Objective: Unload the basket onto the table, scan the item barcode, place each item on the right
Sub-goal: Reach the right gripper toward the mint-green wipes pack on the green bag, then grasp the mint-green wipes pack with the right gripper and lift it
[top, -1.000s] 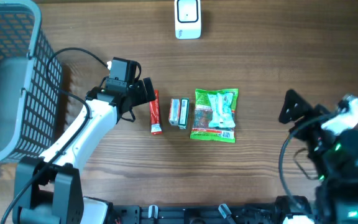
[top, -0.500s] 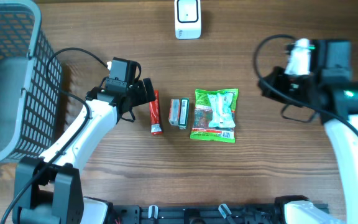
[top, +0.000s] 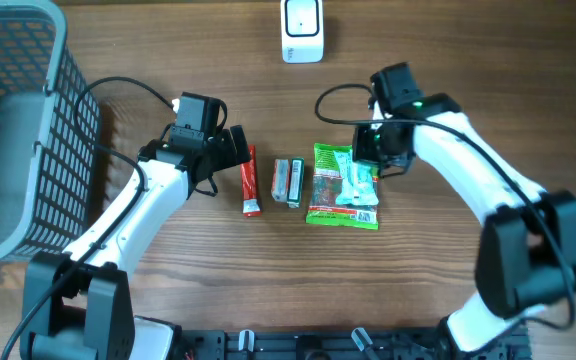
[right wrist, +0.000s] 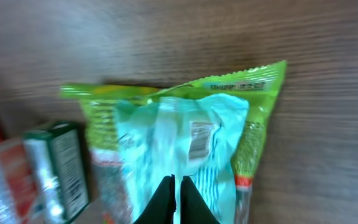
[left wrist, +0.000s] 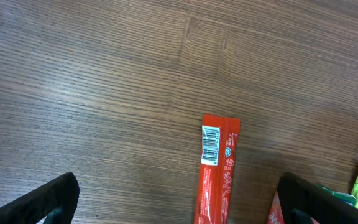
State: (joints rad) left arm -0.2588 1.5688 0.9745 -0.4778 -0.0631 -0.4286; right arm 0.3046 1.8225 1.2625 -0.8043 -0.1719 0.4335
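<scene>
While my right gripper sits clenched over the light-teal packet on the green snack bag at mid-table, the pickup step is in hand; whether I've pinched film, I can't tell. Next: lift it and turn its white barcode label to the scanner. My left gripper is splayed above the red bar. Print unreadable.

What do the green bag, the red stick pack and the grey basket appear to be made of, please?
The green bag is probably thin glossy plastic film: it shows crinkles, sheen and a serrated sealed edge. The red stick pack is likely a similar printed film, flat with a crimped end. The grey basket seems to be moulded matte plastic, judging by its uniform lattice wall.
</scene>
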